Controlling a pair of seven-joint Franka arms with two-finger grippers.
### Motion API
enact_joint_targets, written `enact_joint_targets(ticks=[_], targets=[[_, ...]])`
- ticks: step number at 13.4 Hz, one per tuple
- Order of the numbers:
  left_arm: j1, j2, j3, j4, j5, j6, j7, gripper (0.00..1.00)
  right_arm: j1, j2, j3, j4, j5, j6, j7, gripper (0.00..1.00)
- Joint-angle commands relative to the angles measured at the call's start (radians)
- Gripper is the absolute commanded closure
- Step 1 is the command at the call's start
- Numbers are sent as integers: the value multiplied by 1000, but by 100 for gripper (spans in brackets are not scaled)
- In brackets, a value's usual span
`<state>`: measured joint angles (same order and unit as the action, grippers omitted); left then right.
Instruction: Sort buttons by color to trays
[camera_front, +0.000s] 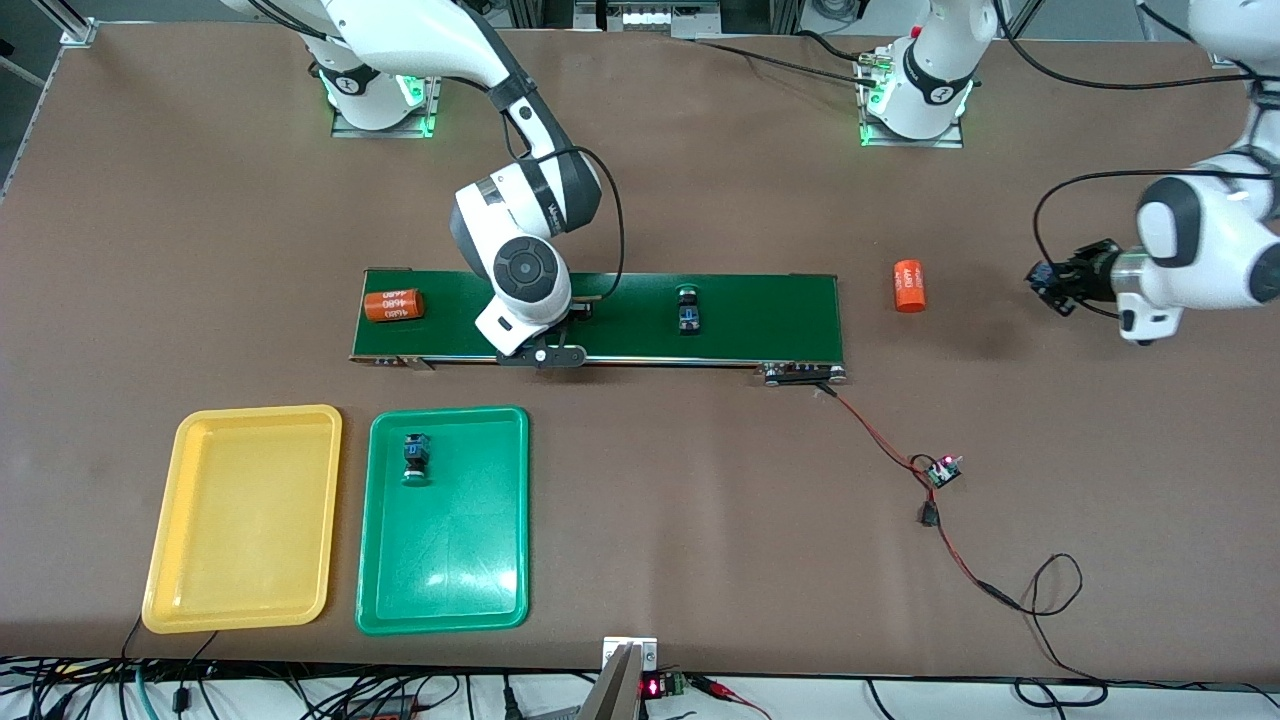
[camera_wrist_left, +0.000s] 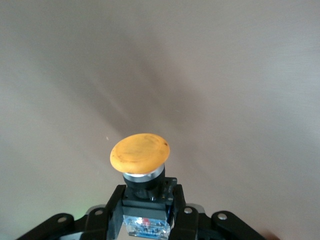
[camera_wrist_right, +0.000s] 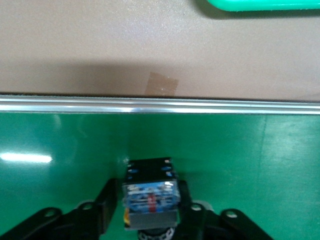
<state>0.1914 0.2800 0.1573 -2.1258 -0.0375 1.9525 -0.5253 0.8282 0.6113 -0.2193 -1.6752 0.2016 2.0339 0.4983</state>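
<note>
My left gripper is shut on the black and blue body of a button with a yellow-orange cap. It holds it in the air over bare table at the left arm's end. My right gripper is down on the dark-green belt, its fingers closing on a blue-bodied button. That button's cap is hidden except for a sliver of yellow. A third button lies farther along the belt. A green-capped button lies in the green tray. The yellow tray beside it holds nothing.
An orange cylinder lies on the belt at the right arm's end, close to my right gripper. Another orange cylinder lies on the table just off the belt's other end. A red and black wire with a small board runs from the belt toward the front camera.
</note>
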Motion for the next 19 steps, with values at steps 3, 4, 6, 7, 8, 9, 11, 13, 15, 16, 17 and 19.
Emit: enact_joint_targets(ticks=[3,4,6,7,8,9,11,13,15,16,17,19], targets=[[-6,-4,-169,216,14,-194,69,82,-11,-41,-12,14,28,2,-3,98],[-7,-4,-203,227,16,-195,115,82,-20,-42,-20,37,27,2,-4,100],[-26,11,-293,248,7,-187,177,82,-44,-42,-55,77,19,3,-7,100],[-53,28,-330,266,5,-188,168,82,-63,-41,-80,95,18,5,-11,100],[-82,47,-356,289,2,-188,157,82,-79,-41,-107,112,13,6,-14,100],[-119,73,-373,311,-4,-188,131,82,-101,-30,-135,133,10,14,-12,100],[-187,111,-392,336,-117,-188,17,82,-182,14,-163,201,9,12,-27,100],[-225,152,-450,345,-185,-141,-15,82,-263,48,-163,230,2,17,-151,100],[-243,191,-502,343,-182,-71,1,82,-341,123,-164,279,-1,43,-315,100],[-257,205,-525,342,-182,-31,1,82,-387,140,-161,287,2,70,-422,100],[-268,218,-548,333,-179,20,1,82,-411,146,-163,288,1,95,-504,100],[-297,254,-564,320,-171,60,2,82,-458,156,-163,288,2,112,-627,100]])
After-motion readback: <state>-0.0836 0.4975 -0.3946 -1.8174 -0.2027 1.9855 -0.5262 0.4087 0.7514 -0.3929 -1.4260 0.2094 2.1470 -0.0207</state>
